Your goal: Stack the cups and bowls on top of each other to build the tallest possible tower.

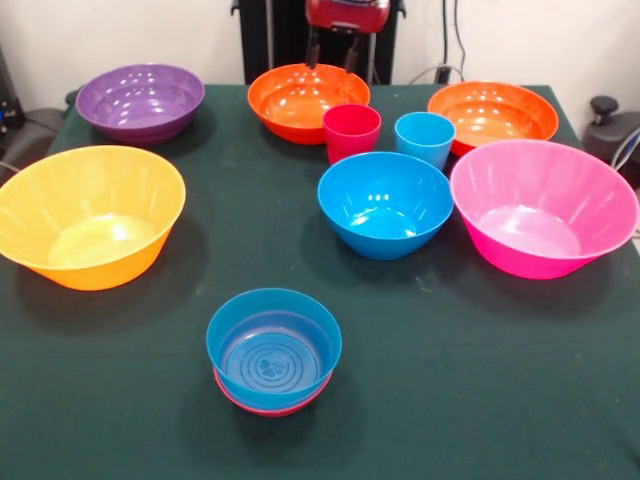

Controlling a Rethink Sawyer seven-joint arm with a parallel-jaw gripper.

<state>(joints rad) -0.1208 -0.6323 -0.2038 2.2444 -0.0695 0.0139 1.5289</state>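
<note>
Front view, small blue bowl [274,345] nested in red bowl [268,405], 2 cups [351,131] apart, gripper [335,52] raised — fingers parted, empty

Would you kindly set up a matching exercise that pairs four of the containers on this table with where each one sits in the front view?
Things:
1. purple bowl
2. pink bowl
3. small blue bowl
4. red cup

Places:
A. nested in a small red bowl at the near edge
B. far left corner
C. right side, beside the mid-sized blue bowl
D. just left of the light blue cup

Pairs: 1-B, 2-C, 3-A, 4-D
</note>
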